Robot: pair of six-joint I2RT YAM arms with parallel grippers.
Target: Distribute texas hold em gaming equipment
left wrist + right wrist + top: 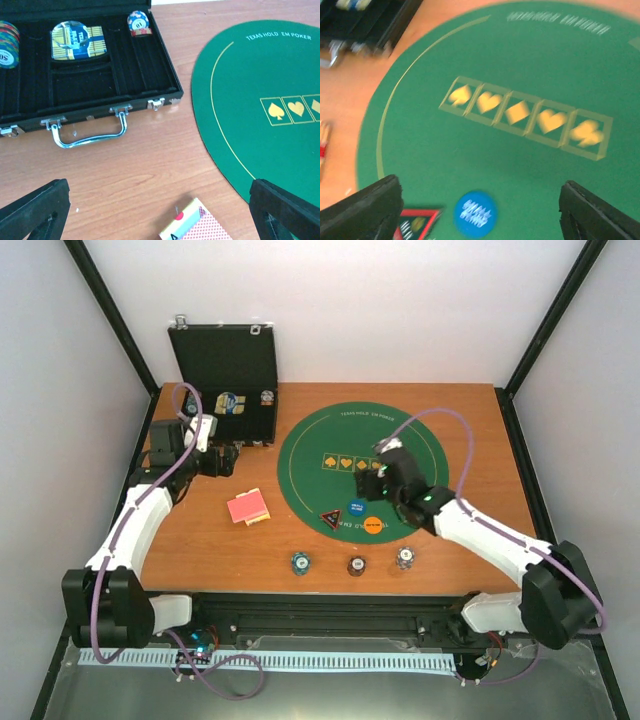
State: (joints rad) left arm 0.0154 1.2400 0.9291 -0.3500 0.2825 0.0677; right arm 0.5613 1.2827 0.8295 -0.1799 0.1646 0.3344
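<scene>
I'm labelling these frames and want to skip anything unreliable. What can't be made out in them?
- Right wrist view: motion blur leaves the lettering on the blue disc unreadable, and the bottom edge cuts off the triangle marker.
- Left wrist view: the bottom edge cuts off the red-backed cards, and the left edge cuts the chip stack in the case.
- Top view: the markings on the three poker chips are too small to read.

Three chip stacks stand on the desk (470, 430) past the six o'clock edge of the green mat (310, 455): one blue stack (299, 563), one brown stack (356, 566), one white stack (404, 558). Near six o'clock on the mat lie one blue disc (355, 507), one orange disc (373, 525) and one triangle marker (330, 519). One card pile (248, 507) lies off its eight o'clock. The black case (225, 355) holds two more stacks (139, 23) and one boxed deck (77, 41).
</scene>
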